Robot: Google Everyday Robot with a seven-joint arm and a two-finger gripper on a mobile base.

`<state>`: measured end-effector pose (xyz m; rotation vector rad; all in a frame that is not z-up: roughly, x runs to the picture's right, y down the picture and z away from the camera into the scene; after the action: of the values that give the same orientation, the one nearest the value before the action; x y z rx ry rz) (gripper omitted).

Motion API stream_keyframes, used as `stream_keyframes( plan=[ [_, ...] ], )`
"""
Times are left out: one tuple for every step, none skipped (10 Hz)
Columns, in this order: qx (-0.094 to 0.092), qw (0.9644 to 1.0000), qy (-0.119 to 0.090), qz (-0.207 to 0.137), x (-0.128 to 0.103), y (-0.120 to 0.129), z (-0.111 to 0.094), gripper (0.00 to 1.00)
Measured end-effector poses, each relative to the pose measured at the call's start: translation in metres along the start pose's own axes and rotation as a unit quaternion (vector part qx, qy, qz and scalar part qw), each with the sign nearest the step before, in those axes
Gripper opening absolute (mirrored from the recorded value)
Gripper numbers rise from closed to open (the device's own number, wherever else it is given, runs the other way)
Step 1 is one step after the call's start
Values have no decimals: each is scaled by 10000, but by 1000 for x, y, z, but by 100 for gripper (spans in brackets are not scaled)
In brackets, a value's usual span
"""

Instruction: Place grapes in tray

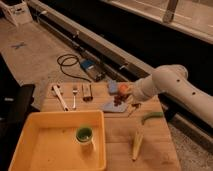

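Observation:
The grapes (119,100) are a small dark reddish bunch hanging at the tip of my gripper (125,100), over a grey-blue cloth (111,106) on the wooden table. The gripper reaches in from the right on the white arm (167,82) and looks shut on the bunch. The yellow tray (30,145) lies at the front left of the table, left of and nearer than the gripper. A green-lined cup (84,135) stands in the tray.
An orange fruit (123,89) and a blue sponge (113,86) sit just behind the gripper. A green pod (151,117) and a pale corn cob (136,143) lie to the right front. Utensils (74,95) and a brown block (87,92) lie at the back left.

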<state>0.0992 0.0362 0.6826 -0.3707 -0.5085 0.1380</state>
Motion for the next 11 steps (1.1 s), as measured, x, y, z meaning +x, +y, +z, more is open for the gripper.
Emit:
stream_keyframes(
  plan=[
    [-56, 9996, -167, -202, -27, -2, -3, 0],
    [-94, 9993, -222, -282, -38, -2, -3, 0],
    [-85, 9994, -209, -263, -36, -1, -4, 0],
    [-98, 9993, -214, -277, -37, -1, -3, 0],
    [-98, 9993, -215, -278, -37, -1, -3, 0],
    [-88, 9994, -210, -264, -36, -1, -4, 0],
    [-93, 9994, -214, -274, -37, -1, -3, 0],
    [-103, 9993, -218, -287, -38, -1, -2, 0],
    [-121, 9991, -218, -329, -38, -1, -2, 0],
    [-157, 9986, -256, -444, -44, -1, 0, 0],
    [-214, 9973, -335, -613, -56, 0, 7, 0]
  ],
)
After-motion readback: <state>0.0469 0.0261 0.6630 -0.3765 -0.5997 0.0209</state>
